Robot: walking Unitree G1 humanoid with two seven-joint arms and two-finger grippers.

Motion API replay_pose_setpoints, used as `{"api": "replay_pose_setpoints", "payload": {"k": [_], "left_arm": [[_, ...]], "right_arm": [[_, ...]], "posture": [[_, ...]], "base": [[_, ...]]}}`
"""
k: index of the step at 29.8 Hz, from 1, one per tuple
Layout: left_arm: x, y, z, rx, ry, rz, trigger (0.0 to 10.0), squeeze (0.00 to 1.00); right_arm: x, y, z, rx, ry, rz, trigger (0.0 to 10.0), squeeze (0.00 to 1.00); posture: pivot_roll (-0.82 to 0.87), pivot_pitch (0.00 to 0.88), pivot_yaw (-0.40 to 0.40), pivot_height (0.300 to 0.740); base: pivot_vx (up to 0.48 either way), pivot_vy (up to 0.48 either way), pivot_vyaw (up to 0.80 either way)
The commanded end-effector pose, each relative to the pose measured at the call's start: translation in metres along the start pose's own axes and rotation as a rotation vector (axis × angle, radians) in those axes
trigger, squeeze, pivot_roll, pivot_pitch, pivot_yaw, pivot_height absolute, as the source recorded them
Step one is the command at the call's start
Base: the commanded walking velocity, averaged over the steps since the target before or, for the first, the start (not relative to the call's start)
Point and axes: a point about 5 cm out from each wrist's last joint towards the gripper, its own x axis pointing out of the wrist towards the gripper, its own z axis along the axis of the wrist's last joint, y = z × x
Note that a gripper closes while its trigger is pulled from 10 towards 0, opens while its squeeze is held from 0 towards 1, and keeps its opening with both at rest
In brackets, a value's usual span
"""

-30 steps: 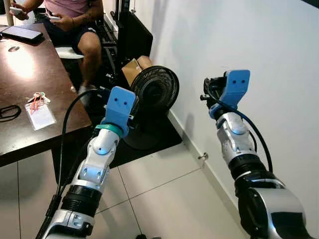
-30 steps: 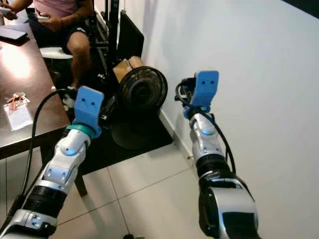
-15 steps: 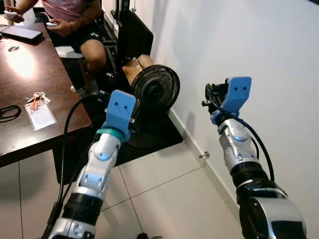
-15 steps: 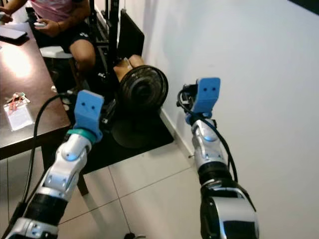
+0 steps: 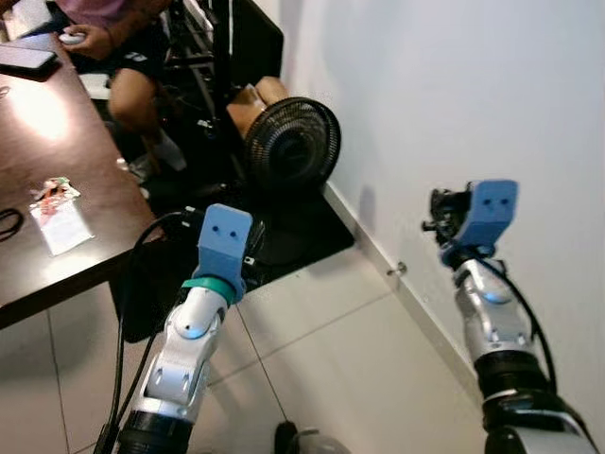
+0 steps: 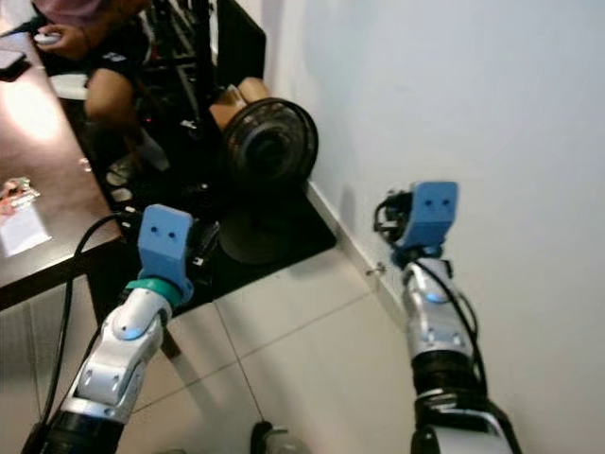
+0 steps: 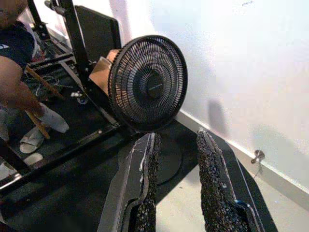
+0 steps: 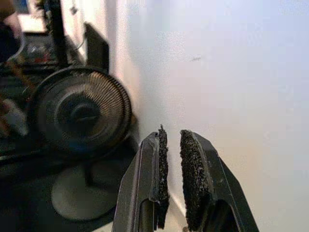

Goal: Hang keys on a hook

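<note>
Two tools hung in mid-frame, both empty: the left tool (image 7: 176,179) released with a plain gap, the right tool (image 8: 173,179) nearly pinched, grasping nothing. The keys (image 5: 54,192) lay on the dark counter (image 5: 57,132) at left, beside a card. I judged the robot could drift past them toward the wall; a small hook could be made out low on the wall.

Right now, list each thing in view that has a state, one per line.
Left end effector: open, empty, pointing at the fan.
Right end effector: fingers narrowly apart, nothing between them.
Fan: upright on the floor by the wall.
Keys with card: lying flat on the brown table.
Person: seated at the table.
</note>
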Motion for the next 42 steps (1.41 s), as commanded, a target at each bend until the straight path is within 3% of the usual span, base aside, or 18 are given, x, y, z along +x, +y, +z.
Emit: {"api": "replay_pose_setpoints", "payload": {"k": [1, 4, 8, 11, 12, 13, 15, 21, 26, 29, 35, 36, 40, 42], "left_arm": [[-0.001, 0.004, 0.002, -0.008, 0.004, 0.006, 10.0, 0.0], [0.005, 0.006, 0.001, 0.044, -0.009, -0.009, 10.0, 0.0], [0.005, 0.005, 0.003, 0.033, -0.013, -0.011, 10.0, 0.0], [0.003, 0.004, -0.001, 0.013, -0.001, 0.028, 10.0, 0.0], [0.002, 0.004, 0.001, -0.012, -0.003, 0.05, 10.0, 0.0], [0.002, 0.004, 0.001, -0.012, -0.003, 0.05, 10.0, 0.0], [0.005, 0.004, 0.009, -0.016, -0.026, 0.056, 10.0, 0.0], [0.006, 0.015, 0.01, 0.026, -0.028, 0.073, 10.0, 0.0], [0.004, 0.02, 0.009, 0.066, -0.021, 0.068, 10.0, 0.0], [-0.003, 0.033, 0.007, 0.065, -0.007, 0.141, 10.0, 0.0], [-0.007, 0.036, 0.005, 0.053, 0.006, 0.159, 10.0, 0.0], [-0.012, 0.038, 0.001, 0.062, 0.022, 0.166, 10.0, 0.0], [-0.023, 0.032, -0.012, 0.158, 0.071, 0.106, 10.0, 0.0], [-0.024, 0.033, -0.014, 0.162, 0.072, 0.104, 10.0, 0.0]], "right_arm": [[0.004, 0.003, 0.005, 0.005, -0.001, 0.018, 10.0, 0.0], [0.001, -0.013, 0.001, -0.032, 0.004, -0.035, 10.0, 0.0], [-0.003, -0.012, 0.001, -0.024, 0.002, -0.037, 10.0, 0.0], [-0.009, 0.003, -0.003, -0.045, 0.019, 0.048, 10.0, 0.0], [-0.007, 0.016, 0.003, -0.033, 0.0, 0.12, 10.0, 0.0], [-0.007, 0.016, 0.003, -0.033, 0.0, 0.12, 10.0, 0.0], [0.001, 0.034, 0.018, -0.016, -0.039, 0.211, 10.0, 0.0], [0.009, 0.047, 0.019, 0.022, -0.045, 0.216, 10.0, 0.0], [0.009, 0.056, 0.013, 0.045, -0.028, 0.214, 10.0, 0.0], [0.005, 0.084, 0.01, 0.028, -0.01, 0.362, 10.0, 0.0], [0.005, 0.09, 0.011, 0.028, -0.008, 0.393, 10.0, 0.0], [0.004, 0.097, 0.012, 0.035, -0.006, 0.417, 10.0, 0.0], [-0.015, 0.108, -0.001, 0.042, 0.031, 0.466, 10.0, 0.0], [-0.02, 0.107, -0.004, 0.035, 0.031, 0.461, 10.0, 0.0]], "posture": [[0.05, 0.101, -0.007, 0.74], [0.03, 0.107, 0.001, 0.74], [0.02, 0.109, -0.004, 0.74], [0.01, 0.093, -0.027, 0.74], [0.0, 0.085, -0.023, 0.74], [0.0, 0.085, -0.023, 0.74], [0.02, 0.083, -0.043, 0.74], [0.07, 0.054, -0.011, 0.74], [0.09, 0.075, -0.03, 0.74], [0.12, 0.078, -0.071, 0.74], [0.12, 0.08, -0.074, 0.74], [0.12, 0.075, -0.074, 0.74], [0.11, 0.062, -0.04, 0.74], [0.1, 0.055, -0.037, 0.74]], "base": [[0.0, 0.0, 0.0], [0.0, 0.0, 0.0], [0.0, 0.0, 0.0], [0.0, 0.0, 0.0], [0.0, 0.0, 0.0], [0.0, 0.0, 0.0], [0.0, 0.0, 0.0], [0.0, 0.0, 0.0], [0.0, 0.0, 0.0], [0.0, 0.0, 0.0], [0.0, 0.0, 0.0], [0.0, 0.0, 0.0], [0.0, 0.0, 0.0], [0.0, 0.0, 0.0]]}}
